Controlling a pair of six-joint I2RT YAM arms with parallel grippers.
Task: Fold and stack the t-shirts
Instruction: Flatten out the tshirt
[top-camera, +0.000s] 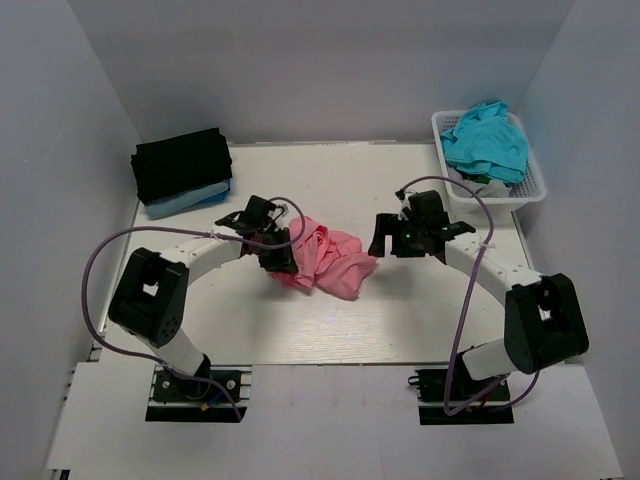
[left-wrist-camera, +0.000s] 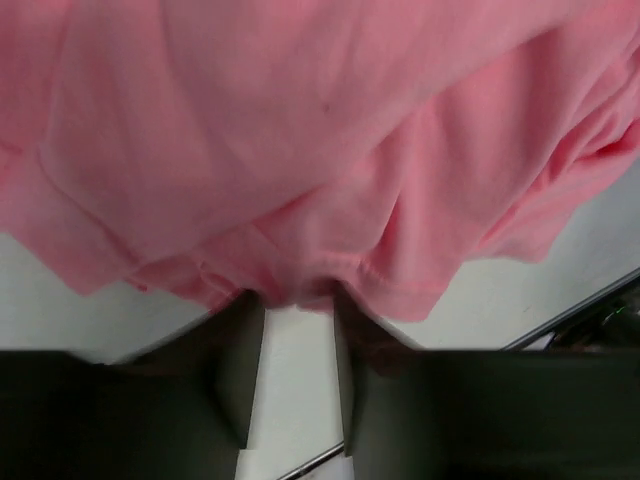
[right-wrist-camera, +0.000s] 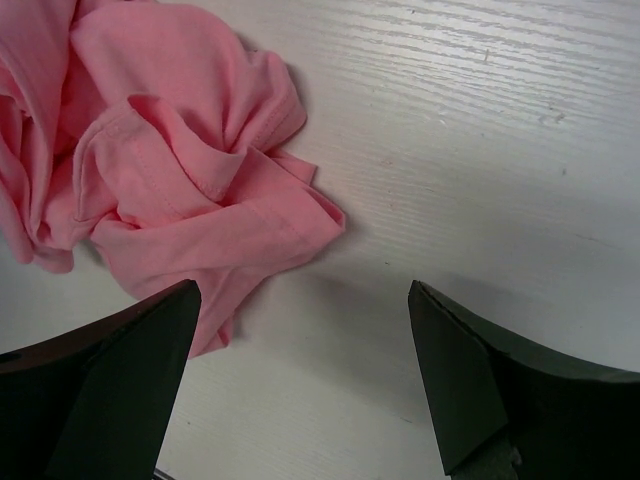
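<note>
**Left gripper (left-wrist-camera: 298, 300) at the hem of the salmon-pink t-shirt (left-wrist-camera: 300, 150)**

In the left wrist view the two fingers are seen drawn close together, with a narrow strip of table between them. The shirt's hem lies right at their tips; whether it is pinched cannot be told. The right gripper (right-wrist-camera: 300, 290) is held wide open just beside the shirt's right edge in the top view, and nothing is gripped by it. The shirt is seen crumpled at the centre of that view, on the white table (top-camera: 400, 320). At upper left a folded black t-shirt (top-camera: 182, 163) is stacked on a light blue t-shirt (top-camera: 185, 202). At upper right a teal t-shirt (top-camera: 485, 140) is heaped in a white lattice basket (top-camera: 535, 187).
</note>
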